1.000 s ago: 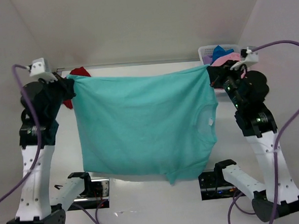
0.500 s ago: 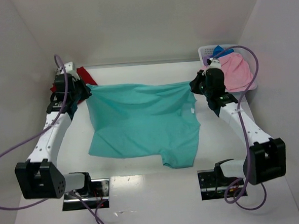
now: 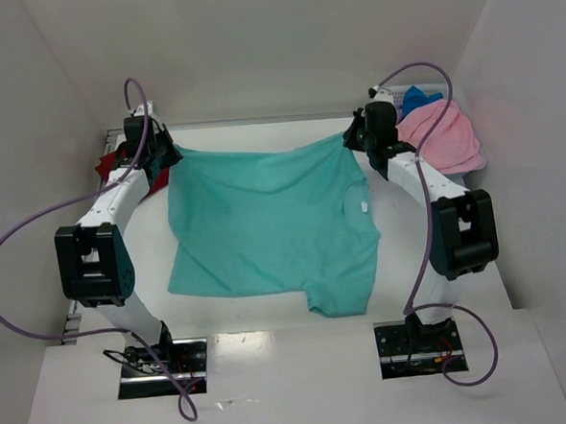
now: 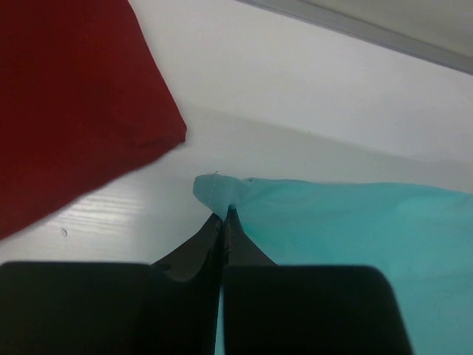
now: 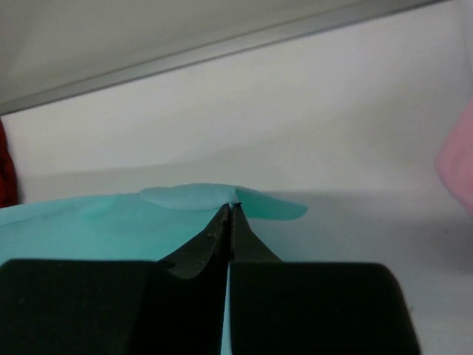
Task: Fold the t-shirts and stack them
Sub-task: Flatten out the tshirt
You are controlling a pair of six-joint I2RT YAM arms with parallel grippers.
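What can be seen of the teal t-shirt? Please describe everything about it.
The teal t-shirt is plain, soft, thin-looking fabric in one colour, with a small white label at the neck. It is spread mostly flat on the white table, turned sideways, neck toward the right, one short sleeve pointing to the near edge. Its two far corners are pinched by the shut left tool and right tool; the far edge sags slightly between them.

From where I stand, the worktop (image 3: 274, 381) carries five shirts: one teal t-shirt (image 3: 264, 223) centre, one dark red t-shirt (image 3: 107, 167) at ten o'clock, one pink t-shirt (image 3: 442, 137) at two, and one blue and one purple t-shirt at one.
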